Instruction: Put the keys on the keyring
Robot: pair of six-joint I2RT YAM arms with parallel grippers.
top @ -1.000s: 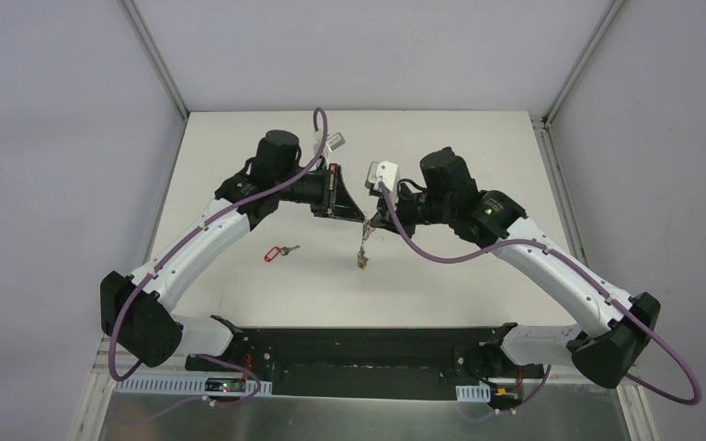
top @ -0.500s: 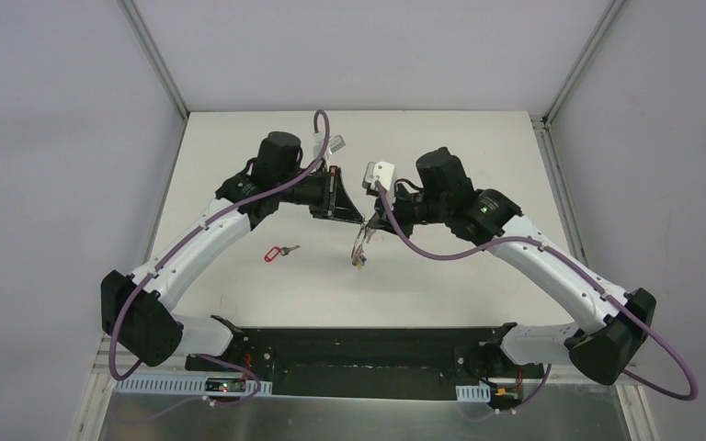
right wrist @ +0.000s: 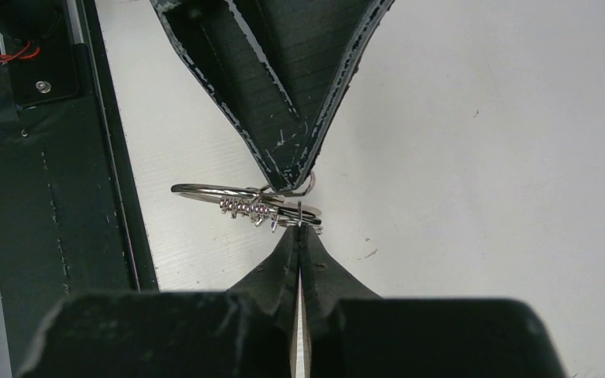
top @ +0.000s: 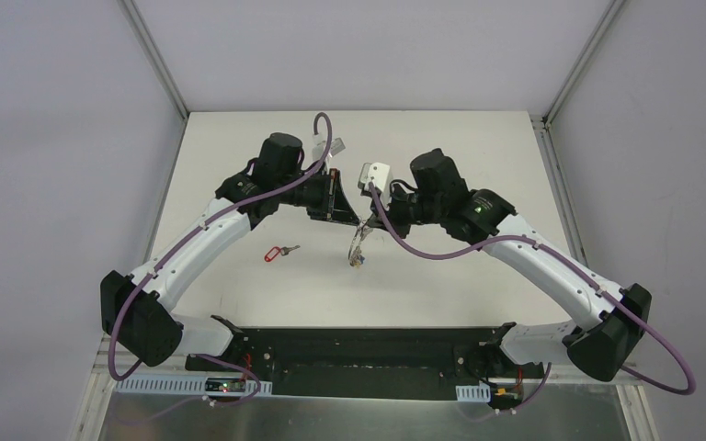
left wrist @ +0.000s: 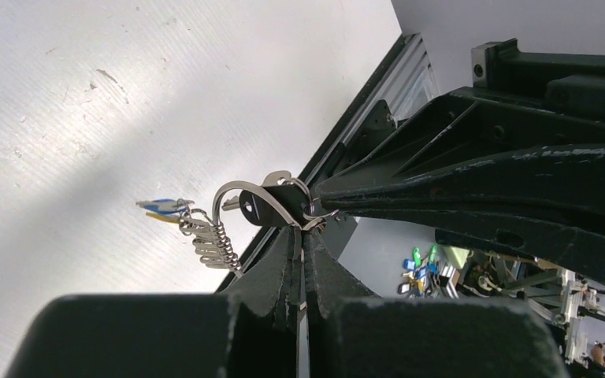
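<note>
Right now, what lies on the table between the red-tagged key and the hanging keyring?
Nothing: bare table between red-tagged key and keyring, per top view.

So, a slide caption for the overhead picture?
Left gripper and right gripper pinch a dangling keyring above the table; a red-tagged key lies apart.

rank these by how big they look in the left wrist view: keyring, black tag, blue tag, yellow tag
keyring
black tag
blue tag and yellow tag: both thin edge-on slivers, farther from the camera, too alike to rank
</note>
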